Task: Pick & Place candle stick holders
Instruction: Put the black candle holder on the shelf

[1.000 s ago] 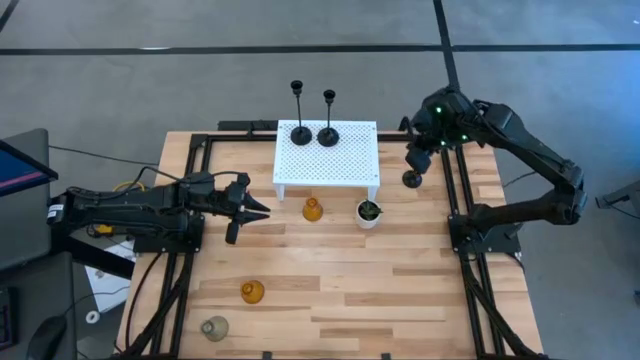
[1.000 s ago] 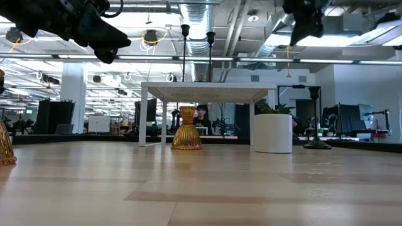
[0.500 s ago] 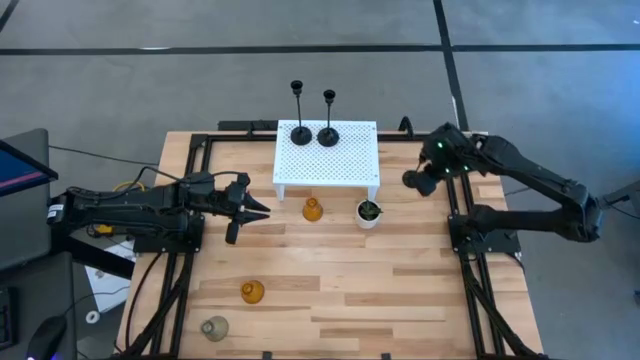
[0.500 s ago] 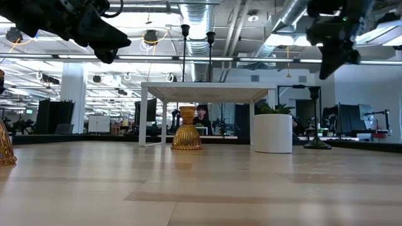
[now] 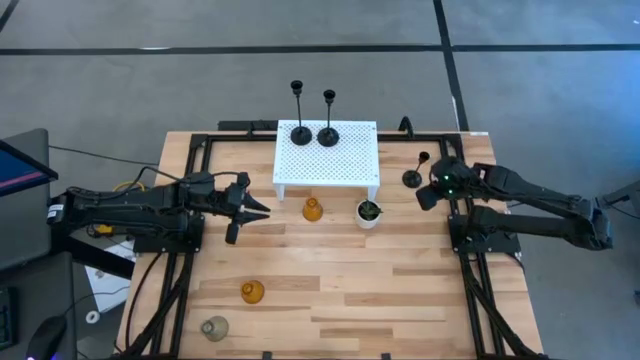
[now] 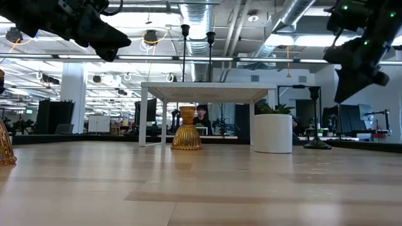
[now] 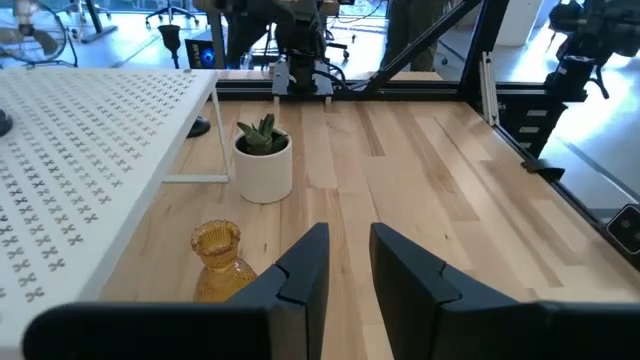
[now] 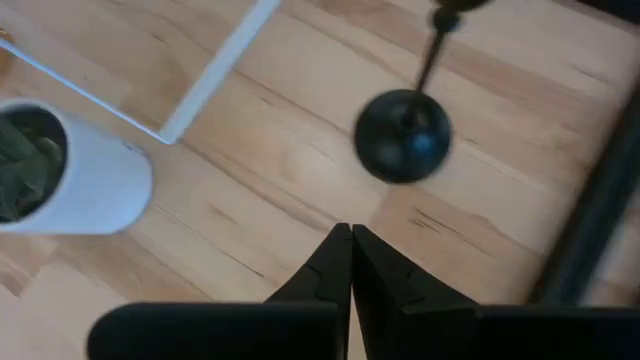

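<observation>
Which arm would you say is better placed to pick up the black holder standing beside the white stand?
Right. The right gripper sits close beside the black holder, fingers shut, while the left gripper hovers across the table near the amber holder.

We see three black candle holders (image 5: 301, 128) (image 5: 328, 131) (image 5: 412, 176), two amber glass ones (image 5: 312, 209) (image 5: 252, 292), one pale grey (image 5: 214, 328). White perforated stand (image 5: 340, 160), white pot (image 5: 368, 214) with green plant, light wood-plank bench (image 5: 400, 280).

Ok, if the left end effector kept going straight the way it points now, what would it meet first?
Probably the amber candle holder, just ahead of the left end effector beside the white stand. Whether it would hit or pass close by is unclear.
</observation>
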Motion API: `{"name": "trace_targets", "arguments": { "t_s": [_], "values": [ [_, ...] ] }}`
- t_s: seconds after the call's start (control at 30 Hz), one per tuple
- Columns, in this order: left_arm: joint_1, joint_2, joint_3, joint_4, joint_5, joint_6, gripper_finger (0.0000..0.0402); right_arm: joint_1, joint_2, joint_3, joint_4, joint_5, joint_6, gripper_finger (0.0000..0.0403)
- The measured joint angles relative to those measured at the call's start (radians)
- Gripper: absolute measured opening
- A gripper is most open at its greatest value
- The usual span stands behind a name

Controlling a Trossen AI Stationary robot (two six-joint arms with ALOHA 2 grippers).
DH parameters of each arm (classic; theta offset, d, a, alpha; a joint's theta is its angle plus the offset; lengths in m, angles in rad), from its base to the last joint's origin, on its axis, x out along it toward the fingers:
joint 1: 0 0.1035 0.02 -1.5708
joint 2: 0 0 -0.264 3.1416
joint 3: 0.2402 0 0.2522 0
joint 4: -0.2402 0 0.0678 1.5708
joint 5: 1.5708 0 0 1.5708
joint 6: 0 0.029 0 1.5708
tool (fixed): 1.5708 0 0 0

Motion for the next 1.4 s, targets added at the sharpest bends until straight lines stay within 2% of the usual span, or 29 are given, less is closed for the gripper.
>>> {"name": "trace_targets", "arguments": {
  "t_s": [0.2,0.37,0.63,0.8,1.03,1.17,1.4],
  "values": [
    [0.000,0.000,0.000,0.000,0.000,0.001,0.0076,0.001,0.000,-0.054,0.095,0.000,0.007,0.0002],
    [0.000,0.000,0.000,0.000,0.000,0.001,0.0076,0.001,0.033,-0.054,0.145,-0.001,0.166,0.0005],
    [0.000,0.000,0.000,0.000,0.000,0.001,0.0076,0.001,0.100,-0.053,0.138,-0.007,0.168,0.0005],
    [0.000,0.000,0.000,0.000,0.000,0.001,0.0076,0.001,0.139,-0.053,0.145,-0.085,0.175,0.0004],
    [0.000,0.000,0.000,0.000,0.000,0.001,0.0076,0.001,0.177,-0.053,0.146,-0.085,0.175,0.0001],
    [0.000,0.000,0.000,0.000,0.000,0.001,0.0076,0.001,0.180,-0.053,0.153,-0.045,0.172,0.0001],
    [0.000,0.000,0.000,0.000,0.000,-0.003,0.0076,0.032,0.180,-0.053,0.165,0.151,0.175,0.0000]
  ]
}}
